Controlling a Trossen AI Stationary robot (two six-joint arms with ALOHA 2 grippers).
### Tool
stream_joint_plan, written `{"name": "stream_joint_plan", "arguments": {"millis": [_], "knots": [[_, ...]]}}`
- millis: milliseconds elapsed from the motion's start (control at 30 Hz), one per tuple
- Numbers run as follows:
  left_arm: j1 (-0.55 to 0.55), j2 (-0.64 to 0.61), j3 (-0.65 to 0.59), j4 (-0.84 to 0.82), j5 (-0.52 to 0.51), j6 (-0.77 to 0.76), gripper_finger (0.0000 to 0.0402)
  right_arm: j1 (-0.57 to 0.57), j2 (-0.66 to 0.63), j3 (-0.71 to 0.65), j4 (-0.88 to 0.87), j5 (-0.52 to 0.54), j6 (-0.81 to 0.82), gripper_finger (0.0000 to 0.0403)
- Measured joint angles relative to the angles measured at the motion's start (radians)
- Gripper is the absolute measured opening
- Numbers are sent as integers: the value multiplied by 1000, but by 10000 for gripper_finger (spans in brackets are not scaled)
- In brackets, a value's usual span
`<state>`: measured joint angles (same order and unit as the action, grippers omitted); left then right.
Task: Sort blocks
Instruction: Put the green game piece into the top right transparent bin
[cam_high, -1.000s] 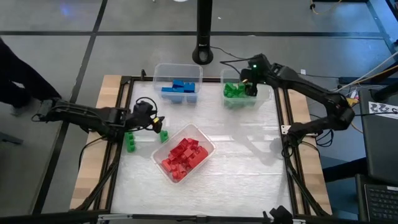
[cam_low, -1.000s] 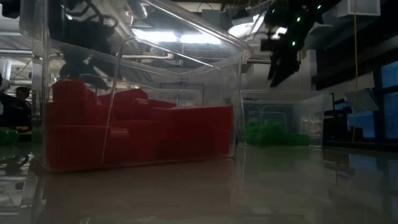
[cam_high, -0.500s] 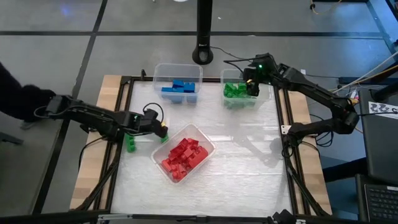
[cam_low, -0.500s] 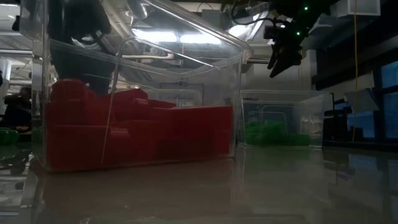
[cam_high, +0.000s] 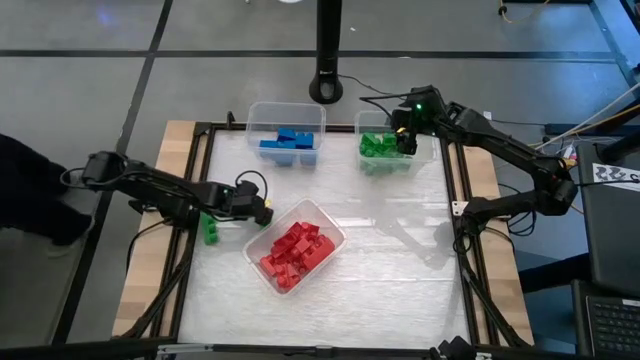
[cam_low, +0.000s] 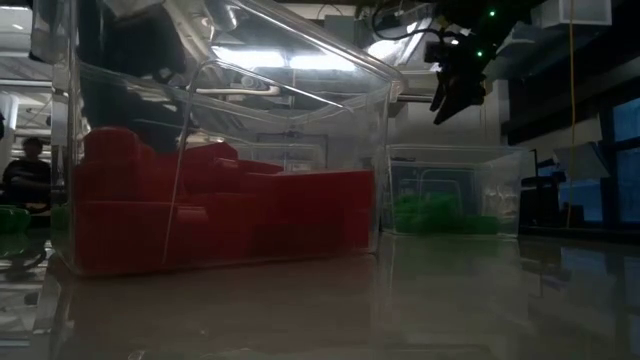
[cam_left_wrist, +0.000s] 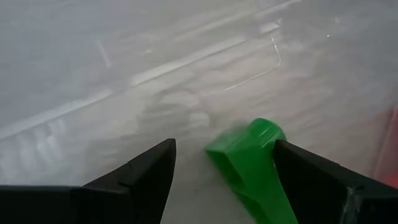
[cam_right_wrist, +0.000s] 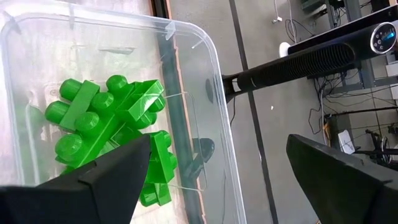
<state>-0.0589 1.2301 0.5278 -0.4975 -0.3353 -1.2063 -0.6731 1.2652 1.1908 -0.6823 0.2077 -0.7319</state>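
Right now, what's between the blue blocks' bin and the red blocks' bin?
The left gripper. The high view shows its fingers over the table between the blue bin and the red bin.

Left gripper (cam_high: 262, 211) low, spread; right gripper (cam_high: 404, 138) raised, agape.

Two dark gripper fingers (cam_left_wrist: 146, 177) rising from the bottom edge, spread apart. Small green plastic studded block (cam_left_wrist: 252, 158) at lower centre-right, blurred, against the right-hand finger. Pale, glossy tabletop (cam_left_wrist: 155, 62) filling the rest. Sliver of red at the far right edge.
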Motion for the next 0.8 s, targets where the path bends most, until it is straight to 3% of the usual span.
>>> {"name": "stream_joint_plan", "arguments": {"millis": [267, 567, 800], "knots": [[0, 36, 2, 38, -1, 3, 260, 0, 0, 0, 0, 0, 0, 374], [61, 32, 5, -21, -20, 131, 260, 0, 0, 0, 0, -2, 0, 374], [98, -39, 22, -99, -32, 216, 260, 0, 0, 0, 0, -3, 1, 374]]}}
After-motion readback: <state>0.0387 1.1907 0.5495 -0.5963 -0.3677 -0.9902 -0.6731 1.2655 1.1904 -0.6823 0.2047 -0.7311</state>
